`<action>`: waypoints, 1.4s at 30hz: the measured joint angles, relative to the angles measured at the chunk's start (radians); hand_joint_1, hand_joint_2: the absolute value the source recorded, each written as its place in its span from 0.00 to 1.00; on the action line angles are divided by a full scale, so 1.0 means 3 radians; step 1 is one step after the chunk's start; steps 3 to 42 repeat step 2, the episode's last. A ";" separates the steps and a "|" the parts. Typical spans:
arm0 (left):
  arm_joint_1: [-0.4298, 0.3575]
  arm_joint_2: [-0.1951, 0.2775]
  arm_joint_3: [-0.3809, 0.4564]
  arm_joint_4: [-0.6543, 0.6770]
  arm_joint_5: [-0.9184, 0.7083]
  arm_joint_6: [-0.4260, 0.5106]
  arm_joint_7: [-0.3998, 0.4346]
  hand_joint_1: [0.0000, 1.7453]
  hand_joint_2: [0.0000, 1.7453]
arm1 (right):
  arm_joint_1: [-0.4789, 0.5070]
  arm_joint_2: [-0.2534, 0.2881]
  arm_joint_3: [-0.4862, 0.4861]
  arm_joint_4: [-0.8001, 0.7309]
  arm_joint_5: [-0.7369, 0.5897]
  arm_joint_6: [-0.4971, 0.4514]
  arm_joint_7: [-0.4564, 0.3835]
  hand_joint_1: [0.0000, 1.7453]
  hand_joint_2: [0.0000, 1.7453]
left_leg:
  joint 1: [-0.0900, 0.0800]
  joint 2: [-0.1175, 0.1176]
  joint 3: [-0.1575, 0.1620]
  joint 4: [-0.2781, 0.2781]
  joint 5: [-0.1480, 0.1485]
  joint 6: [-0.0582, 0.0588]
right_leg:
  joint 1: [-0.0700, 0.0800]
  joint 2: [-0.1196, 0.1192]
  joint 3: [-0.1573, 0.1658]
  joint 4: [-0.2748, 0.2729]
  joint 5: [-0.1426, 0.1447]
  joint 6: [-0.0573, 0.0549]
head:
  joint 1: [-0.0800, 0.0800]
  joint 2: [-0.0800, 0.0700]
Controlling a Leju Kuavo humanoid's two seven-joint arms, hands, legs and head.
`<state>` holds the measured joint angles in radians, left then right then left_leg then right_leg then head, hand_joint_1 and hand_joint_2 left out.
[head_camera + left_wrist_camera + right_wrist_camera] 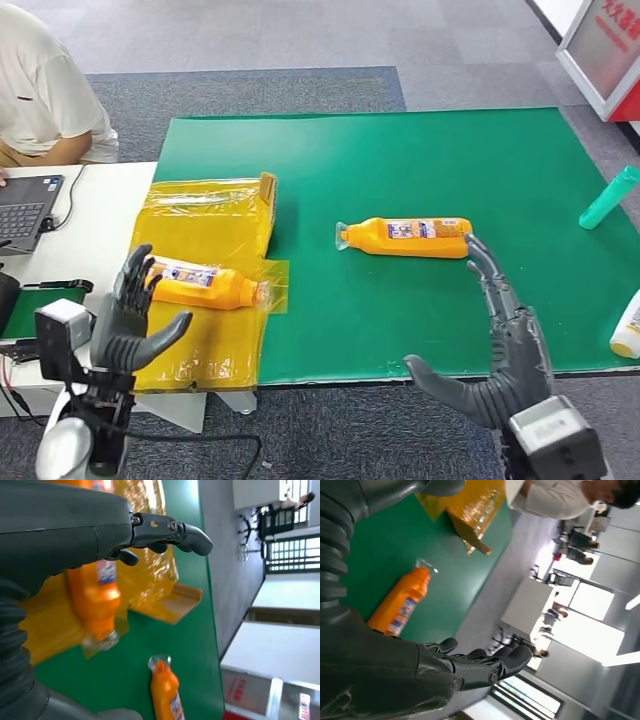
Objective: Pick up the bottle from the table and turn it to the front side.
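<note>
An orange bottle (411,237) with a clear cap lies on its side on the green mat (453,160), cap pointing left; the wrist views show it too (166,690) (401,602). My right hand (498,340) is open, fingers spread, its fingertips just short of the bottle's base and not touching it. A second orange bottle (204,285) lies on yellow plastic wrap (204,215) at the left (94,595). My left hand (136,315) hovers open beside this bottle's base, holding nothing.
A teal bottle (610,197) and a white bottle (628,330) lie at the mat's right edge. A person in a white shirt (45,90) sits at the far left behind a laptop (26,205) on a white table (98,220).
</note>
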<state>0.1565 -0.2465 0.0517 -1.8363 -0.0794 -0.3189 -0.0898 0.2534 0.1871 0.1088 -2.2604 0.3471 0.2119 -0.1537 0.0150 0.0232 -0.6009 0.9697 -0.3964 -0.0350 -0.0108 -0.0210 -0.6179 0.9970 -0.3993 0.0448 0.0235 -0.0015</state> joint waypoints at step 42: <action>0.0172 -0.0024 0.0019 -0.0101 0.0198 -0.0089 -0.0015 0.00 1.00 | 0.0040 0.0004 -0.0021 0.0079 -0.0061 0.0015 0.0118 0.00 1.00 | 0.0000 0.0000 -0.0001 0.0000 -0.0001 0.0001 | 0.0000 -0.0001 0.0000 0.0000 -0.0002 0.0002 | 0.0000 0.0000</action>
